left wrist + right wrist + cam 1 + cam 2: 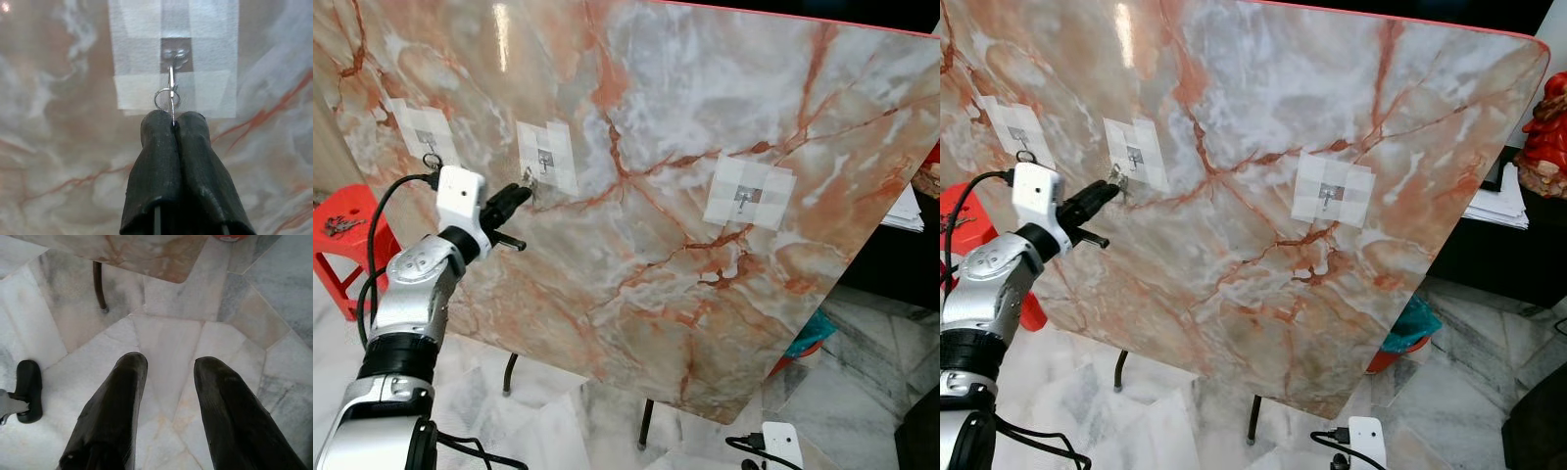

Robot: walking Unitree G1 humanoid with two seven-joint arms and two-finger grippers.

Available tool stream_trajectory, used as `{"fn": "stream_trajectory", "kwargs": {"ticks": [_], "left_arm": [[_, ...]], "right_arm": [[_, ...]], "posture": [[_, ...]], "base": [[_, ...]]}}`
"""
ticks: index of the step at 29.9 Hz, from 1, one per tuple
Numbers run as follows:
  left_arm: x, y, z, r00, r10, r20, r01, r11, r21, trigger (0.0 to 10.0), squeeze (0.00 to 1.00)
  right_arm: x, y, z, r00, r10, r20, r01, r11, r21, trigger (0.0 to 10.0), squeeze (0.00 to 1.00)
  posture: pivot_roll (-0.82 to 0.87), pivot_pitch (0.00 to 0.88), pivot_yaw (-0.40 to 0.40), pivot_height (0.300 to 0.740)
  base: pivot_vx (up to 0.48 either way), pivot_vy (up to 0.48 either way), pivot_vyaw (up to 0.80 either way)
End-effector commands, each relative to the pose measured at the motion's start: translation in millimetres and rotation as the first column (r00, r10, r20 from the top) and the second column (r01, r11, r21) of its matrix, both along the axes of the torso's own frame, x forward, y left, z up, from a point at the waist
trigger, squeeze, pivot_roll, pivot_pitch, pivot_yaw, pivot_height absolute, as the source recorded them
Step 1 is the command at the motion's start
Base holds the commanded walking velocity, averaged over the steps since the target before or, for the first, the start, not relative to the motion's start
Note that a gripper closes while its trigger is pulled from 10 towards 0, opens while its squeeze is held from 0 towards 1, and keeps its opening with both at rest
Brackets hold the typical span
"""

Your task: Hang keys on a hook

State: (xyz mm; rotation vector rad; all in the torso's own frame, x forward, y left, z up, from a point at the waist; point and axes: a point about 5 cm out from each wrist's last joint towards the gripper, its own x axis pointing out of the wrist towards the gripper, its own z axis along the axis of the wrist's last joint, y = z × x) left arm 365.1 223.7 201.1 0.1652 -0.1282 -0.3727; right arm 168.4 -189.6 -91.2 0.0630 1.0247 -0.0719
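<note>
A tilted marble board (pixel 685 245) carries three small metal hooks on white tape patches. My left gripper (pixel 522 192) is raised to the middle hook (pixel 545 160) and is shut on a small silver key ring (pixel 167 98). In the left wrist view the ring lies right at the hook's wire (pixel 172 73), just past my gripper (pixel 173 117); I cannot tell whether it hangs on the hook. The left hook (pixel 431 147) has a ring hanging from it. The right hook (pixel 744 199) is bare. My right gripper (pixel 168 364) hangs open over the floor.
A red stool (pixel 342 240) with more keys (pixel 337 225) stands left of the board. The board's dark legs (pixel 644 426) rest on a marble tile floor. A teal and red bin (pixel 808 343) sits under the right edge, and papers (pixel 906 211) lie on dark furniture.
</note>
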Motion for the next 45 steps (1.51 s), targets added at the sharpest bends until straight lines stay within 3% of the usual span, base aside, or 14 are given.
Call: {"fn": "stream_trajectory", "kwargs": {"ticks": [1,25,45], "left_arm": [[3.0,-3.6,4.2,1.0,-0.016,0.014,0.016,1.0,0.016,10.0,0.0],[12.3,-10.8,6.5,0.999,-0.026,0.033,0.025,0.999,0.026,10.0,0.0],[10.7,-10.2,0.7,0.999,-0.028,0.018,0.028,0.998,0.051,10.0,0.0]], "right_arm": [[0.7,-2.3,0.6,1.0,-0.003,0.004,0.003,1.0,-0.009,10.0,0.0],[1.1,-3.3,1.0,1.0,-0.006,0.008,0.006,1.0,-0.01,10.0,0.0],[1.6,-4.6,1.4,1.0,-0.005,0.01,0.005,1.0,-0.011,10.0,0.0]], "posture": [[0.13,0.007,-0.058,0.74],[0.13,0.01,-0.057,0.74],[0.13,0.011,-0.06,0.74]], "base": [[0.0,0.0,0.0],[0.0,0.0,0.0],[0.0,0.0,0.0]]}}
